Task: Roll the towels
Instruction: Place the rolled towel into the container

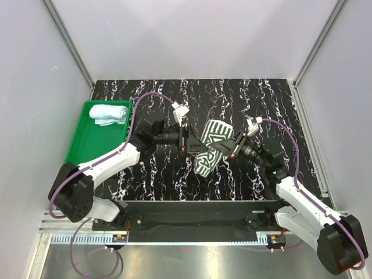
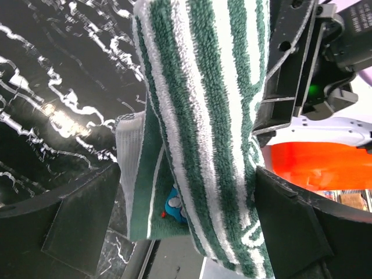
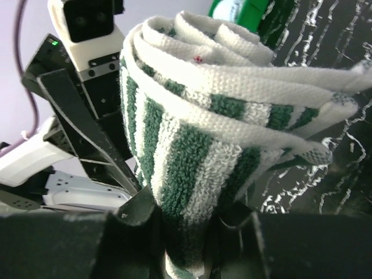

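Observation:
The striped towel (image 1: pixel 213 145), dark green and white with a patterned edge, is rolled and held up over the middle of the table. My right gripper (image 3: pixel 186 226) is shut on the middle of the roll (image 3: pixel 197 116). My left gripper (image 2: pixel 189 218) stands open around the roll's (image 2: pixel 203 116) other side, with a gap at its left finger (image 2: pixel 81 215). The two grippers meet at the towel, left (image 1: pixel 189 141) and right (image 1: pixel 231 149). The light blue towel (image 1: pixel 108 113) lies rolled at the far end of the green tray (image 1: pixel 78 139).
The tray sits along the table's left edge, beside the left wall. Grey walls close in the left, right and back. The black marbled tabletop (image 1: pixel 261 104) spreads behind and beside the arms. A black bar (image 1: pixel 197 204) runs along the near edge.

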Tool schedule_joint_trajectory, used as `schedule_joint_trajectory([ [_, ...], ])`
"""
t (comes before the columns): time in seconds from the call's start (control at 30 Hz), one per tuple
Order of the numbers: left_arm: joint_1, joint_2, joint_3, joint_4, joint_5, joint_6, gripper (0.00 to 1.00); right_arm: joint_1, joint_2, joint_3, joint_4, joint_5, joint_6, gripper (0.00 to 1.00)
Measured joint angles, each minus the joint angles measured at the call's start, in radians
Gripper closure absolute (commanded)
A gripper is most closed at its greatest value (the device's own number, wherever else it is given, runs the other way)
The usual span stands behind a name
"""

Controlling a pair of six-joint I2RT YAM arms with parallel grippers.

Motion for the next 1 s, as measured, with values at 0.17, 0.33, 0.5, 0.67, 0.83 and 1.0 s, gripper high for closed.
schedule_joint_trajectory([
  [0.17,0.001,0.000,-0.019,0.088,0.036,-0.036,0.01,0.000,0.011,-0.020,0.114,-0.013,0.066,1.00],
  [0.33,0.005,0.028,-0.088,0.272,0.090,-0.148,0.05,0.000,0.073,-0.073,0.301,-0.044,0.154,1.00],
  [0.5,0.006,0.058,-0.116,0.400,0.137,-0.240,0.55,0.000,0.142,-0.108,0.442,-0.047,0.214,1.00],
  [0.67,0.011,0.055,-0.115,0.451,0.158,-0.265,1.00,-0.002,0.153,-0.109,0.499,-0.043,0.226,1.00],
  [0.83,0.011,0.042,-0.115,0.452,0.158,-0.264,1.00,-0.002,0.153,-0.108,0.516,-0.045,0.227,0.83],
  [1.0,0.010,0.005,-0.121,0.396,0.132,-0.236,1.00,0.001,0.140,-0.080,0.494,-0.051,0.224,0.24],
])
